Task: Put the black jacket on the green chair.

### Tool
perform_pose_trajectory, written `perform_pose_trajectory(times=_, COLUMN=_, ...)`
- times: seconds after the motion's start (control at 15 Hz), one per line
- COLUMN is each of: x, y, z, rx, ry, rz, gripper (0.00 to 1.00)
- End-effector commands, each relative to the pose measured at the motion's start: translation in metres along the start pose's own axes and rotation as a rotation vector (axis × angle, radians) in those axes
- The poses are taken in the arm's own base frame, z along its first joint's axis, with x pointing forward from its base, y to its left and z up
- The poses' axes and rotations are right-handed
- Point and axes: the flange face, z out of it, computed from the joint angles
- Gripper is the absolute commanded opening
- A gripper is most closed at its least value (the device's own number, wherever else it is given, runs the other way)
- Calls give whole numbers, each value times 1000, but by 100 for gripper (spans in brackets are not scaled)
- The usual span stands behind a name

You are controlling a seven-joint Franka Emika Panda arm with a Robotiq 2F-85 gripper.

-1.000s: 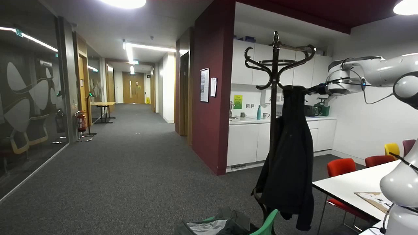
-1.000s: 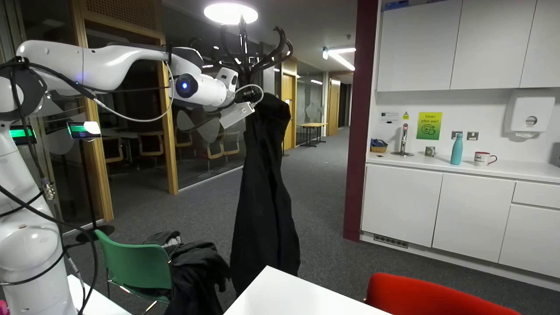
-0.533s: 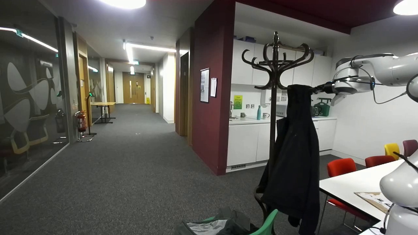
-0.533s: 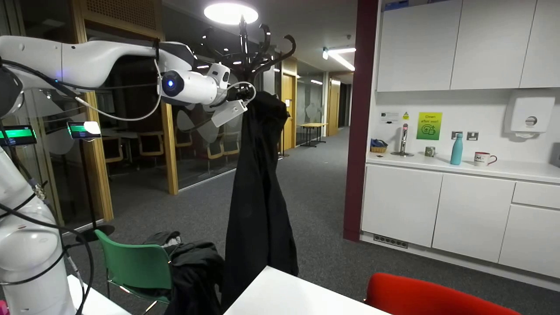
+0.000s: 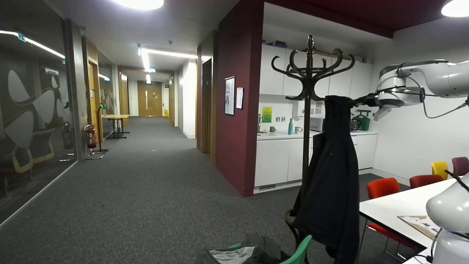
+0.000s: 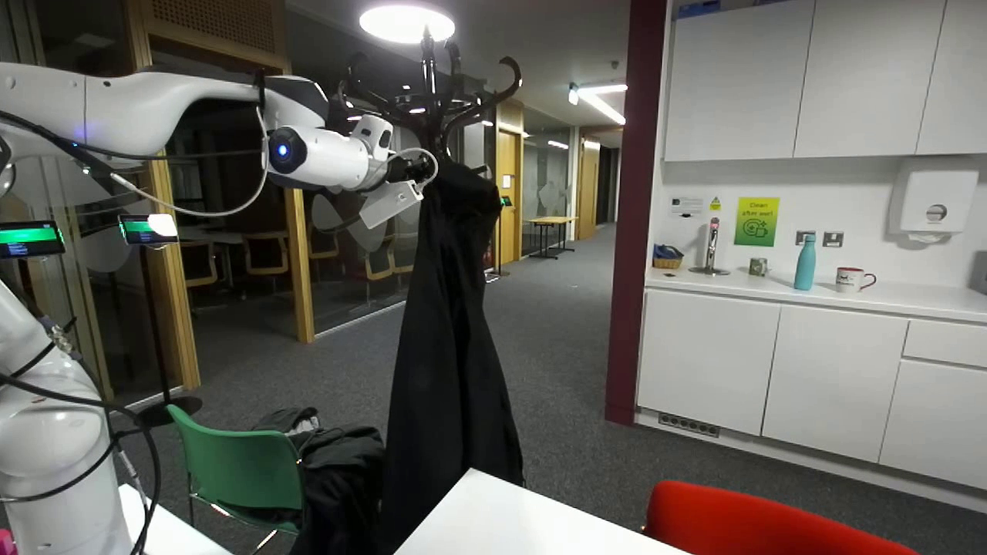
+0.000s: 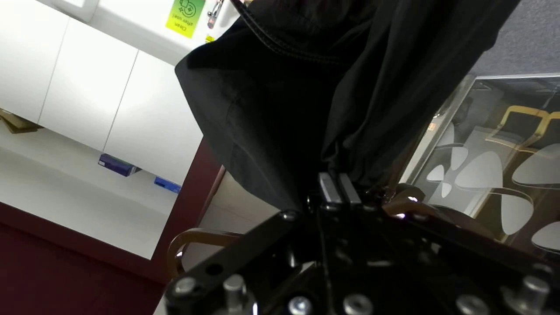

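Grey carpet underfoot, maroon wall beside white cupboards. Clock readings taken from the middle of the black jacket, as an exterior view shows it. Jacket hangs long and limp, pinched near its top by the gripper at twelve o'clock; up close in the wrist view, jaws nearly together with black cloth at their tips. Dark coat stand just behind it in both exterior views, branching top also toward twelve; unclear to me whether it bears any cloth. Green chair at eight o'clock, dark bundle just beside its backrest, between it and the jacket. White table at five, its corner hiding part of the jacket's lower end. Red chair at four.
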Motion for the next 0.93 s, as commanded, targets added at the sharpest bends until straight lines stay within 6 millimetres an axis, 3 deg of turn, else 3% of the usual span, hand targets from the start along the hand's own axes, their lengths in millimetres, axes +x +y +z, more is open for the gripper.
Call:
perform_pose_trajectory(times=0.0, x=17, y=-7, z=-32, rx=-46, ry=38, rz=-24, gripper=1)
perform_pose_trajectory(times=0.53, x=25, y=-16, z=-60, rx=-60, ry=81, rz=-10, gripper=1)
perform_pose_trajectory(times=0.87, x=22, y=-39, z=-48, rx=7, ry=44, rz=-48, gripper=1)
